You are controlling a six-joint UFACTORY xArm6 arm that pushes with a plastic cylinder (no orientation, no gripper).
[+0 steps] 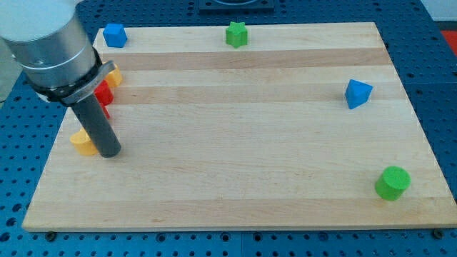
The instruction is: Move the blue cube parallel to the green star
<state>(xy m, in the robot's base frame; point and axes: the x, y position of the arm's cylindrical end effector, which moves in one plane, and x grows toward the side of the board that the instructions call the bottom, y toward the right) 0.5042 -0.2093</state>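
The blue cube (114,34) sits at the top left corner of the wooden board (243,157). The green star (236,33) sits at the board's top edge, right of the cube and about level with it. My tip (108,152) rests on the board at the left side, well below the cube, right next to a yellow block (83,141). The arm's grey body covers the view's top left.
A red block (103,94) and another yellow block (114,76) lie partly hidden behind the arm at the left edge. A blue triangular block (357,93) lies at the right. A green cylinder (392,183) stands at the bottom right.
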